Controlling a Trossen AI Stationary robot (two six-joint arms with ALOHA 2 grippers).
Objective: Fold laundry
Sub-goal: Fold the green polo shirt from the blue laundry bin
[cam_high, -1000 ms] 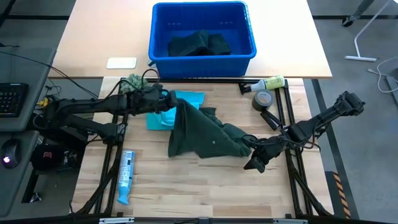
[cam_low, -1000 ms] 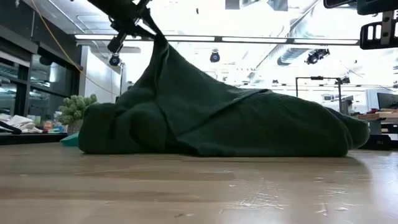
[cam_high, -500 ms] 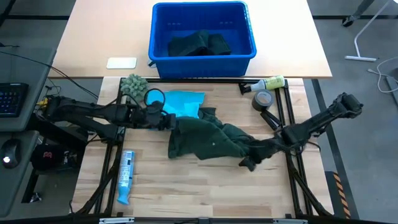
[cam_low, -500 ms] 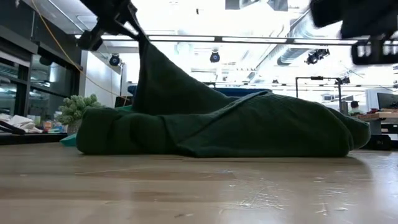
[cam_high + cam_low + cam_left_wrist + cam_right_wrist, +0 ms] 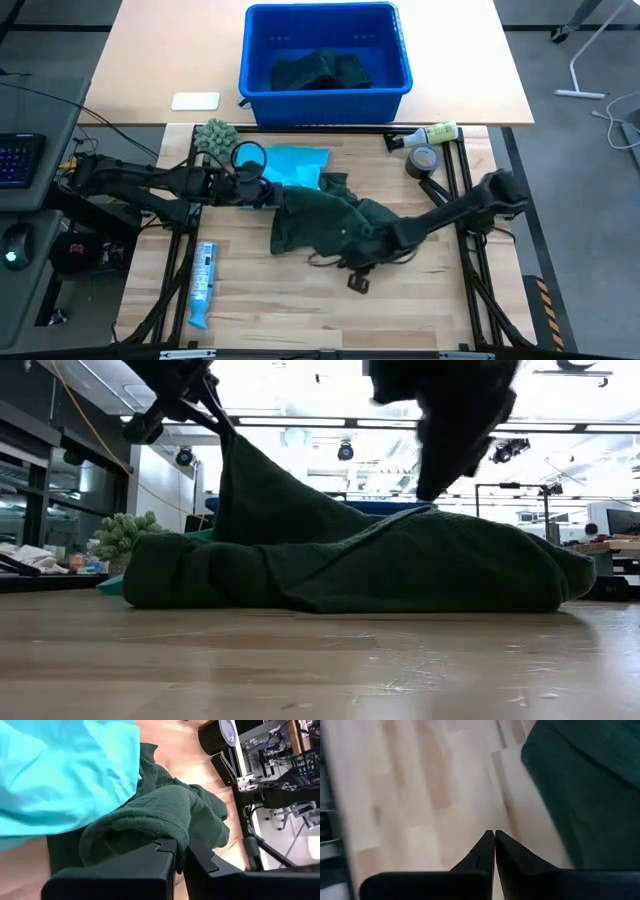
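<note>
Green garment (image 5: 325, 225) pinched in left fingers (image 5: 176, 854), right fingers (image 5: 494, 842) clenched empty beside it

Light wood table (image 5: 300, 300): dark green garment (image 5: 325, 225) heaped at center, turquoise shirt (image 5: 295, 165) at 11 o'clock partly under it, blue tube (image 5: 202, 283) at 8, tape roll (image 5: 424, 159) and bottle (image 5: 432, 133) at 2, fuzzy ball (image 5: 213, 134) at 10.

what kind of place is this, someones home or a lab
Most likely a robotics lab or workshop, not a home. The wooden table sits in a black metal frame carrying two robot arms, the low view shows strip ceiling lights, and a computer keyboard sits beside the rig.
</note>
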